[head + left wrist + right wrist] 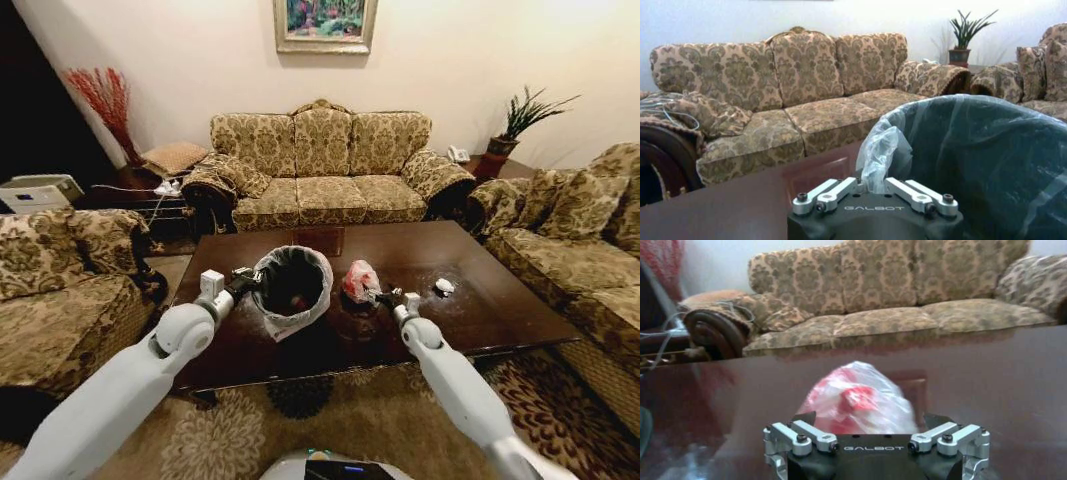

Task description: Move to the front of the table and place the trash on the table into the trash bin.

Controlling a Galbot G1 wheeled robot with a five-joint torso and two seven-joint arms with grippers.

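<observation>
The large dark glossy wooden table (500, 290) carries a round dark trash bin (292, 288) with translucent liner. The left gripper (872, 192) is clenched on the liner's rim. The right gripper (871, 426), spread wide, sits just before the pink-white plastic bag bundle (859, 400). A small white paper wad (444, 286) lies farther right.

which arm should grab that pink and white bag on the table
Right. The right gripper sits open just before the pink-white bag, fingers either side of it. The left gripper is shut on the trash bin's liner.
</observation>
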